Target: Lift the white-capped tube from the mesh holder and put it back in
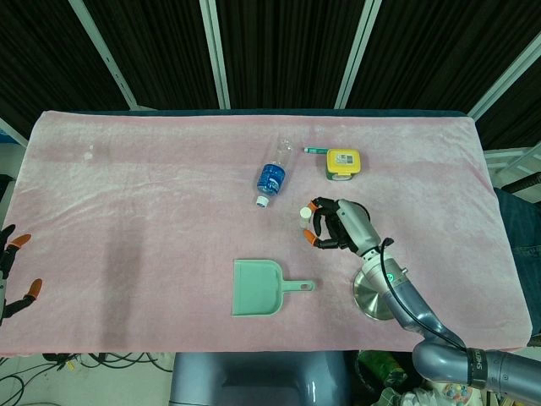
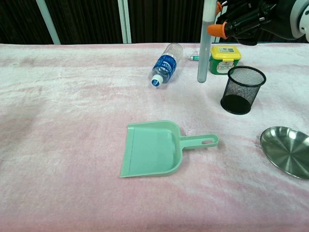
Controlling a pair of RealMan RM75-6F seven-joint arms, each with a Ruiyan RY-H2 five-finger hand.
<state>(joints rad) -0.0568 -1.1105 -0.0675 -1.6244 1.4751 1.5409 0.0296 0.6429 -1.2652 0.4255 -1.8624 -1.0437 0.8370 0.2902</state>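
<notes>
My right hand point(image 2: 251, 19) pinches the clear, slim tube point(image 2: 203, 48) upright. The round black mesh holder point(image 2: 243, 90) stands just right of it. My left hand point(image 1: 10, 271) is open and empty.

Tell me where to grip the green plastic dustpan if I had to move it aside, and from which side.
Take the green plastic dustpan by its narrow handle, which sticks out toward the robot's right and ends in a hanging hole. It lies flat, so come from above on that side. The right hand is busy holding the white-capped tube upright, left of the black mesh holder.
</notes>
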